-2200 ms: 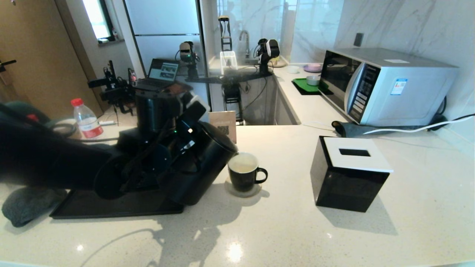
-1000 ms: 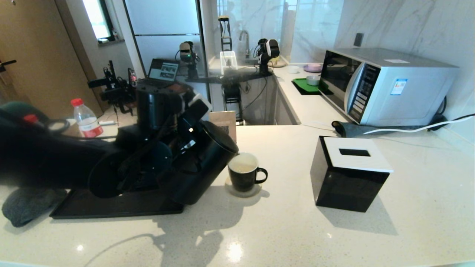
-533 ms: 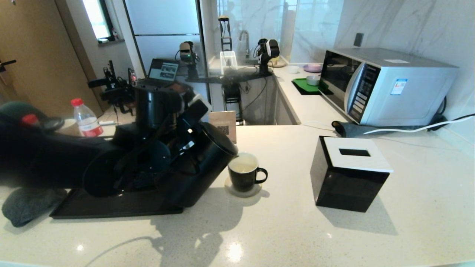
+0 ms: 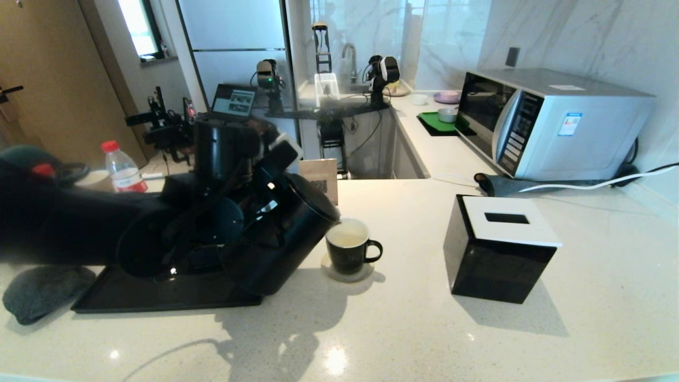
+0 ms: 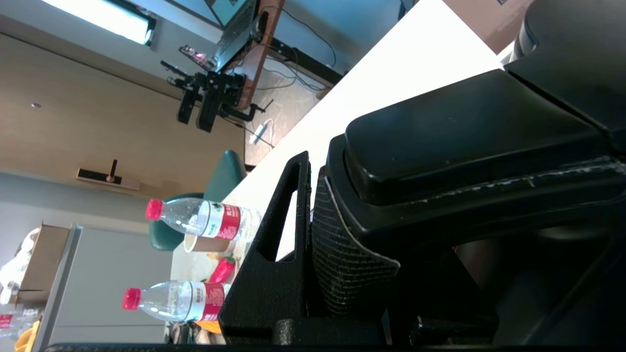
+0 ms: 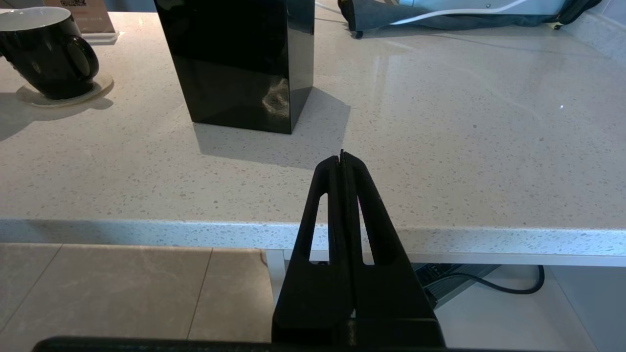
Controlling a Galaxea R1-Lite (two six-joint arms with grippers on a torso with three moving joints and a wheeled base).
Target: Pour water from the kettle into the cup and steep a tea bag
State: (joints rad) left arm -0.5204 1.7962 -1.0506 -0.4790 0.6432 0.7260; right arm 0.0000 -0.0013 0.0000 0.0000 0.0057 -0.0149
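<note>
Your kettle hangs tilted, spout over the cup, its handle clamped in the left gripper jaws. Your right gripper, jaws together, sits off the table edge, well apart.

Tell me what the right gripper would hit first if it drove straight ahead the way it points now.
Probably nothing soon. The shut right gripper sits off the speckled white countertop's front edge, aimed across bare surface. The glossy black square tissue box lies off-line toward the cup; depth is unclear.
</note>
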